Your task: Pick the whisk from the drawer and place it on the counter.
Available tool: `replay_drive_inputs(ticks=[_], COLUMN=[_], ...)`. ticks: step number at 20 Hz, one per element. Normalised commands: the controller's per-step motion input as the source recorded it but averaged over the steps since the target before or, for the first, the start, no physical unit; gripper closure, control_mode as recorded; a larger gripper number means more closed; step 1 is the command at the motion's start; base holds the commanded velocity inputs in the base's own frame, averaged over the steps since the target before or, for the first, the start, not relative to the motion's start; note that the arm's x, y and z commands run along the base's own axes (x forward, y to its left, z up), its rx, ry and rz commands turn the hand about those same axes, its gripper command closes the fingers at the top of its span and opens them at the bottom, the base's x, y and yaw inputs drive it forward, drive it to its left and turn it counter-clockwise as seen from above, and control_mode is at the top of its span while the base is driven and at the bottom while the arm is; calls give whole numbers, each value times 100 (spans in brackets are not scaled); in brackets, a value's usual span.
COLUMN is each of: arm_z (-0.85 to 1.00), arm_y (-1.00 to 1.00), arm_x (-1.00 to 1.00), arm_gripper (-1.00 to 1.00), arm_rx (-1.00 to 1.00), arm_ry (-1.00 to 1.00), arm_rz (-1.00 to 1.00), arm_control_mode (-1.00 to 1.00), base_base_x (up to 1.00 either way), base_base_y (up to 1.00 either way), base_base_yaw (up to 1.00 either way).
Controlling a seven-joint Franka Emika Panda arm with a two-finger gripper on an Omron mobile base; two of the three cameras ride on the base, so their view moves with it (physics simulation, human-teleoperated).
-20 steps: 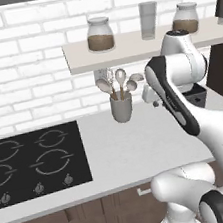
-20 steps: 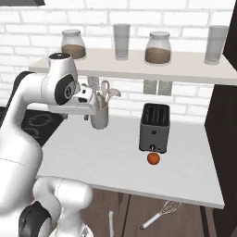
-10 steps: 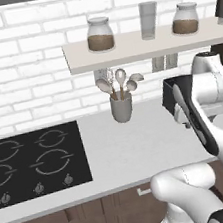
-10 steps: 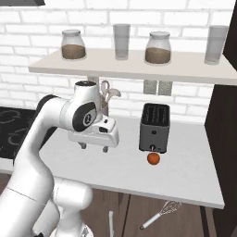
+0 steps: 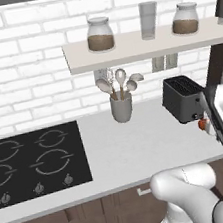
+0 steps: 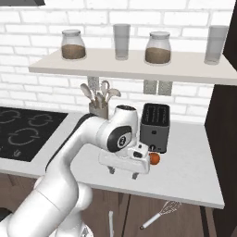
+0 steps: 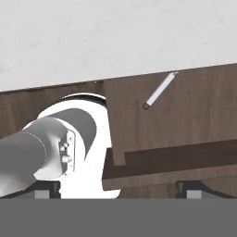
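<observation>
While the slender silvery whisk (image 6: 159, 215) lies in the open wooden drawer (image 7: 185, 120), the empty gripper (image 6: 123, 173) hangs spread above the pale grey-white counter (image 6: 194, 173).

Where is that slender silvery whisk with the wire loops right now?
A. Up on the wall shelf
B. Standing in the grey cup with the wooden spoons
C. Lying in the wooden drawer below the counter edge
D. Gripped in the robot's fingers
C: the slender silvery whisk lies in the brown wooden drawer, below the pale counter's front edge.
</observation>
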Motion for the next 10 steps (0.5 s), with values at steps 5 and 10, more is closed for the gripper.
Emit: replay_drive_inputs(ticks=[5,10], arm_z=[-56,-63], arm_y=[-99,-93], arm_x=[-1,0], arm_gripper=[-100,-100], arm_rx=[9,10], arm_ry=[3,0], arm_rz=[0,0], arm_control_mode=[-100,-100], base_base_x=[0,0], base_base_y=[0,0], base_base_yaw=[0,0])
